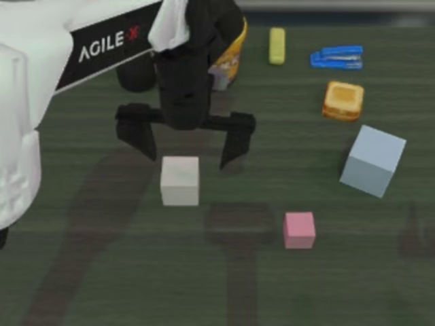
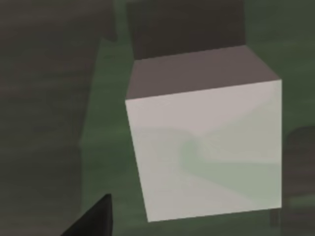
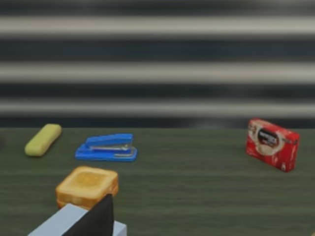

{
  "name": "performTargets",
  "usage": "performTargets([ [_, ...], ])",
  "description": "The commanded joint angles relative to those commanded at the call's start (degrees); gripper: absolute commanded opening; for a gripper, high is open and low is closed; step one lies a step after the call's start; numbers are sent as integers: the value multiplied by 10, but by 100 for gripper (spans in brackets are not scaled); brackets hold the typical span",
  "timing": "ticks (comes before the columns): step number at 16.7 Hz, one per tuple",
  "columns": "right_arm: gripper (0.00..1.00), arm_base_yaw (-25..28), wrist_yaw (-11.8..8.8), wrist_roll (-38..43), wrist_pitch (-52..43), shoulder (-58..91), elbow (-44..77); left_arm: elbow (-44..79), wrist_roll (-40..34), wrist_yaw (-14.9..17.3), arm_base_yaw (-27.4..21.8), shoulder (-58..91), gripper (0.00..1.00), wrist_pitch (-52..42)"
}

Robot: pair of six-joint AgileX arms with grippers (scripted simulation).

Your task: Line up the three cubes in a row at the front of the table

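The pale pink-white cube (image 1: pixel 180 180) sits flat on the green table (image 1: pixel 102 285), left of centre. It looks rigid and light, with smooth matte faces that could slip, so two opposite side faces, taken low and square, seem the best hold. Directly at its 12 o'clock hangs the left gripper (image 1: pixel 185 146), fingers spread wide and holding nothing; its wrist view is filled by the cube. At the cube's 4 o'clock lies the small pink cube (image 1: pixel 299 229); at 3 o'clock, well apart, the blue-grey cube (image 1: pixel 372 161). The right gripper is out of the top view; I cannot tell its state.
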Motion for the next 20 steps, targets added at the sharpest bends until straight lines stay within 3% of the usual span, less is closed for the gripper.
performTargets([
  [4, 100, 0, 0, 0, 0, 0, 0, -23, -62, -1, 26, -18, 100, 14],
  [10, 100, 0, 0, 0, 0, 0, 0, -29, -63, -1, 25, -13, 100, 22],
  [20, 100, 0, 0, 0, 0, 0, 0, -144, -61, -1, 27, 36, 100, 188],
])
